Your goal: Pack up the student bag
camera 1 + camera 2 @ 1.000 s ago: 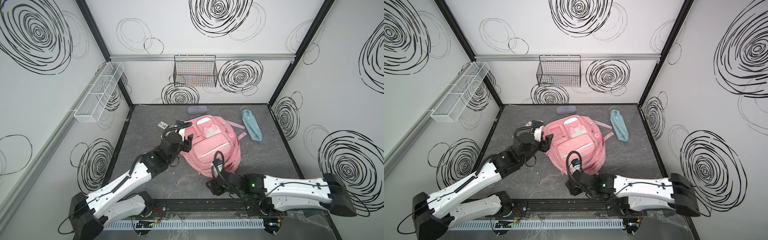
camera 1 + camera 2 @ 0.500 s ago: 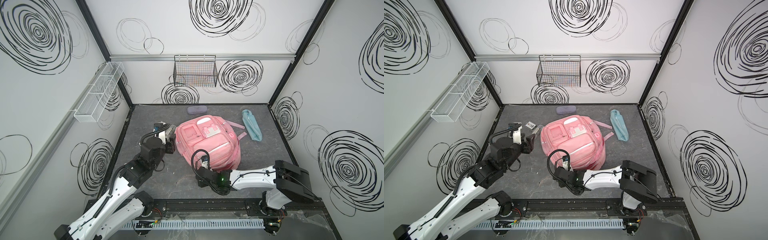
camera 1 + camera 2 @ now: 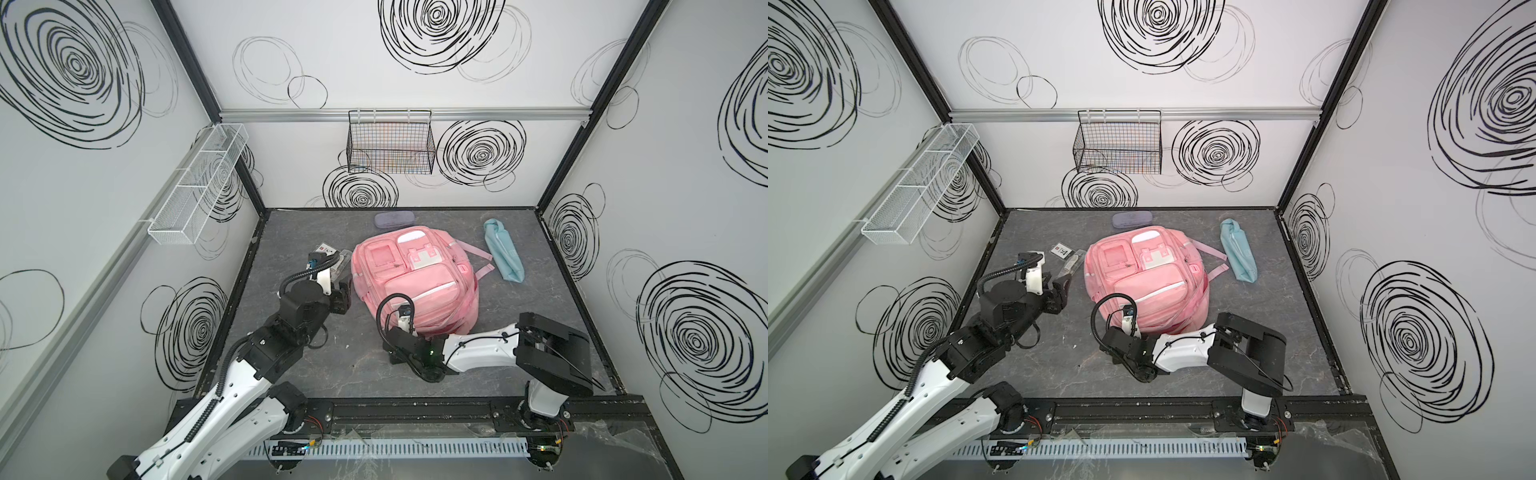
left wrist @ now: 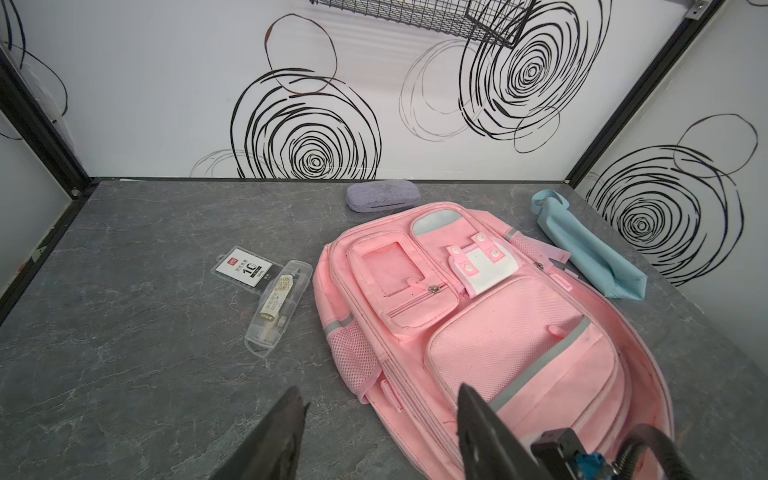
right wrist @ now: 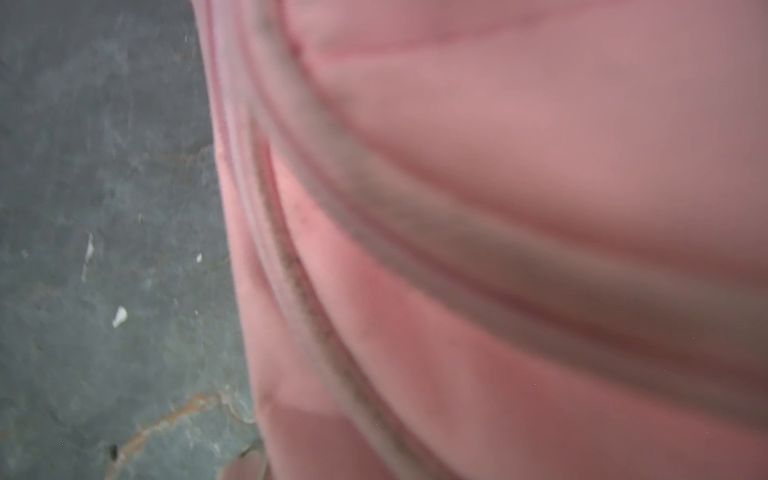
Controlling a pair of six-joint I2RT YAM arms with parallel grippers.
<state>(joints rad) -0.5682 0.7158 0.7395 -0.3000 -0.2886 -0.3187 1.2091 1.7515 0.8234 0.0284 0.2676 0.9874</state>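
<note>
The student bag [image 3: 415,274] [image 3: 1150,274] lies flat in mid-table, front pockets up, pink with a white flap patch. My left gripper [image 3: 343,297] [image 3: 1061,293] hovers just off its left side. In the left wrist view the left gripper [image 4: 380,399] is open and empty, one finger over the table, the other over the bag [image 4: 519,340]. My right gripper [image 3: 407,332] [image 3: 1129,328] is pressed against the bag's near edge, its jaws hidden under the wrist. Blurred pink fabric of the bag [image 5: 498,208] fills the right wrist view; no fingers show there.
Left of the bag lie a card in a clear holder [image 4: 245,268] and a clear pen box [image 4: 278,307]. A grey-purple case [image 3: 394,219] sits behind the bag, a light-blue pouch [image 3: 503,251] to its right. A black wire basket [image 3: 390,143] and white mesh shelf [image 3: 199,183] hang on the walls.
My left gripper has drawn back from the bag's left edge toward the near left. The right arm has folded, and its gripper slid left and up against the bag's near edge.
</note>
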